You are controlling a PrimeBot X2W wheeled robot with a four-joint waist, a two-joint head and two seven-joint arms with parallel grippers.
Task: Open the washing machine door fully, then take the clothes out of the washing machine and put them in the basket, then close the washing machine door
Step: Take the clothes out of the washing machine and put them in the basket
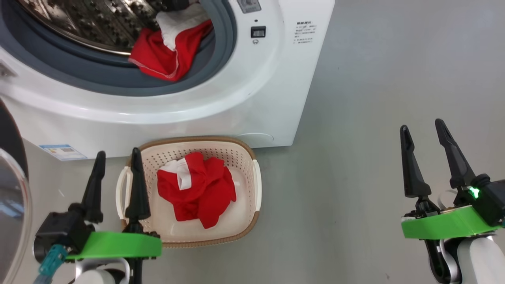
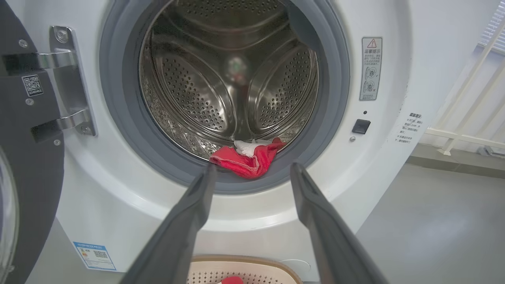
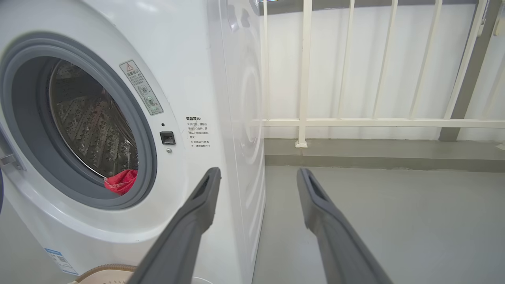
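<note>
At the far left, the washing machine door (image 1: 10, 138) stands swung open, its glass bowl at the frame's edge. Next, the left hand (image 1: 118, 153) hovers with fingers spread wide, grasping nothing, by the basket's left handle. The basket (image 1: 197, 139) sits on the floor (image 1: 355, 165) just before the washing machine (image 1: 177, 122) and holds one red garment (image 1: 197, 193) with a white panel. Above it, a second red garment (image 1: 165, 59) drapes over the grey rubber ring (image 1: 79, 79) at the drum's lower edge. Well to the right, the right hand (image 1: 421, 125) is likewise released and empty, above the floor.
</note>
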